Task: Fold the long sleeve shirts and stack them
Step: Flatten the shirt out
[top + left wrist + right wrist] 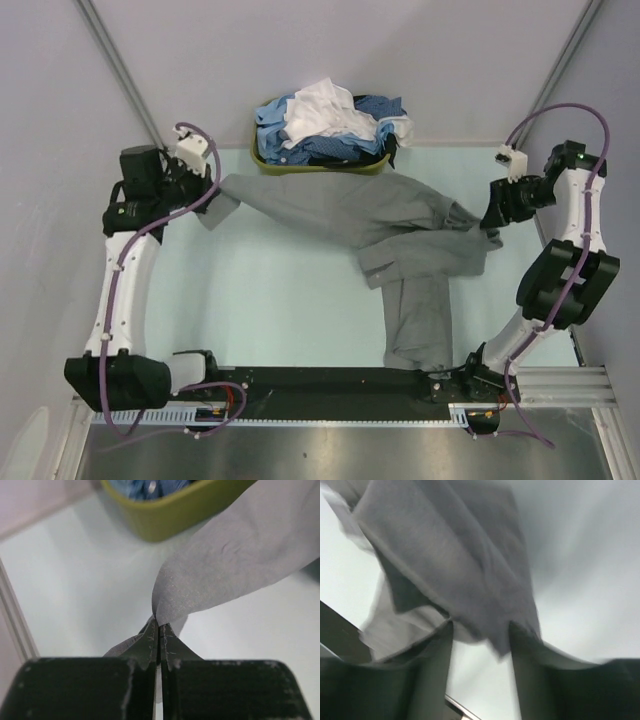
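One mid-grey long sleeve shirt (400, 245) sprawled across the table (280, 300), lower end reaching the near edge by the right arm's base. At its left end, left gripper (158, 626) pinched tight on a fold of the cloth. At its right end, right gripper (481, 630) with fingers apart, cloth hanging loose between them. Farther back, at the far edge, olive-green basket (300, 167) heaped with blue and white shirts (325, 125).

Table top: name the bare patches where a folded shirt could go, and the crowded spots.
Widest bare patch: pale green table between the left arm, the mid-grey cloth long sleeve shirt and the black near rail. A smaller one lies between the shirt's near end and the right arm. Crowded: far middle, around the olive-green plastic basket.
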`<action>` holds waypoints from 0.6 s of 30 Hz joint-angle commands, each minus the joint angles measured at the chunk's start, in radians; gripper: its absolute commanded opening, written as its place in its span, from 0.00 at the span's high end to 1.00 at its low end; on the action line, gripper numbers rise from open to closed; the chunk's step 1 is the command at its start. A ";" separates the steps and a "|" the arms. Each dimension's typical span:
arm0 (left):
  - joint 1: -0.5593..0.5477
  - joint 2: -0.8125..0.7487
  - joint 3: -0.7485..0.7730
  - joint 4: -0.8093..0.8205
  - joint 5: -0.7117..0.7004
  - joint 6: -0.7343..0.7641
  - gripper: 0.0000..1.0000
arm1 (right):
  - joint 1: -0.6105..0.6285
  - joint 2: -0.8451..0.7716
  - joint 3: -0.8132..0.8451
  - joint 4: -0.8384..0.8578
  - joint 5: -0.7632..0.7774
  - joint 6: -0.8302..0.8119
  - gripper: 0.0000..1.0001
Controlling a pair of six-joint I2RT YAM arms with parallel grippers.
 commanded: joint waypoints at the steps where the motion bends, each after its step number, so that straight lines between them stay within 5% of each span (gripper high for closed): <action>1: -0.026 -0.087 0.142 0.028 0.308 -0.064 1.00 | 0.018 -0.004 -0.034 0.053 0.056 -0.096 0.29; 7: -0.218 -0.118 0.187 0.036 0.425 0.039 1.00 | 0.194 -0.117 -0.033 0.380 -0.035 0.048 0.11; 12: -0.227 -0.134 0.220 0.048 0.482 0.063 1.00 | 0.451 -0.182 -0.162 0.611 0.059 0.013 0.02; 18: -0.227 -0.150 0.237 0.045 0.554 0.066 1.00 | 0.545 -0.071 -0.161 0.700 0.137 0.061 0.01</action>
